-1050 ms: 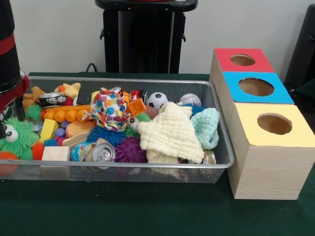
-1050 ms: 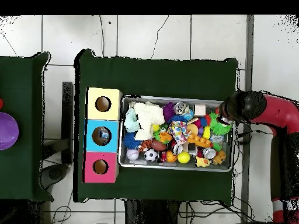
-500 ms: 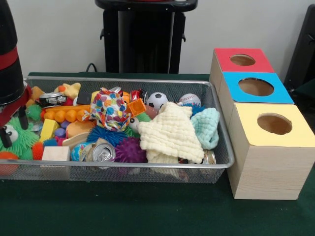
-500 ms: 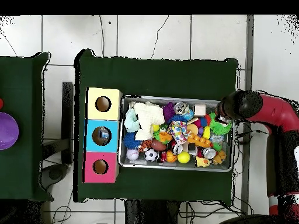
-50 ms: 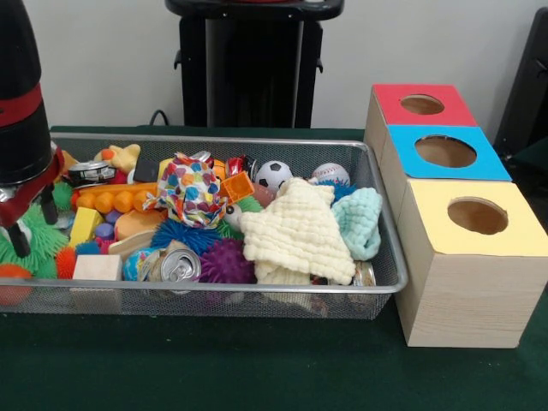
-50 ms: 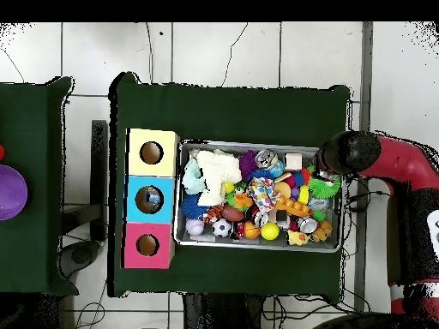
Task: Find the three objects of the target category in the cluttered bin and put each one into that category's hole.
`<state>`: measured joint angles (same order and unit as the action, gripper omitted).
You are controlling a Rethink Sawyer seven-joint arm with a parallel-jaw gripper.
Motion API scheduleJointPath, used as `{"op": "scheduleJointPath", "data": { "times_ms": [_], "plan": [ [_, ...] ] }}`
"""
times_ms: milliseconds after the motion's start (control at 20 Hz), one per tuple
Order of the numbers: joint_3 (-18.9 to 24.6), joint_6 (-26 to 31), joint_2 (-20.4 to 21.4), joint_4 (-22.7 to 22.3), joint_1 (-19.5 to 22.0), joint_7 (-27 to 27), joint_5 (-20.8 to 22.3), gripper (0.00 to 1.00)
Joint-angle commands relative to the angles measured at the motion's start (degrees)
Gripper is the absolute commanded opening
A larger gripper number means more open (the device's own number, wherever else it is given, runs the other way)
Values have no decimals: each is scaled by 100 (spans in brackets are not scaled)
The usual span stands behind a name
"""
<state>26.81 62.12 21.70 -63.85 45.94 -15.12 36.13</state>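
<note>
The claw hangs with its two dark prongs spread apart and nothing held between them, low over the end of the wire bin farthest from the boxes. Right under it lies a green spiky toy, with one prong beside the toy's soft bristles. The task does not name the target category, so which three things count cannot be told. If this toy is one, it looks light, rubbery and squashy, and the bristles will bend, so a hold across its round body should serve better than one on the tips. Next to it sit a plain wooden block, hard and square-edged, and a shiny drink can, smooth and likely slippery. Further along lie a purple spiky ball, a hard soccer ball, and two limp waffled cloths, one pale yellow and one mint. Beside the bin on the green surface stand three wooden boxes with round holes, topped red, blue and yellow.
</note>
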Motion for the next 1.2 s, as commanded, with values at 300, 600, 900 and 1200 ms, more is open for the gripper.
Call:
{"op": "scheduleJointPath", "data": {
  "times_ms": [300, 600, 900, 1200],
  "plan": [
    [-514, 1090, -647, 765, -387, -102, 358, 100],
    [-801, 1010, -930, 1061, -624, -389, 448, 100],
    [-1162, 1115, -1020, 1159, -897, -424, 463, 100],
    [-1674, 1283, -1017, 1330, -1187, -522, 551, 100]
  ]
}}
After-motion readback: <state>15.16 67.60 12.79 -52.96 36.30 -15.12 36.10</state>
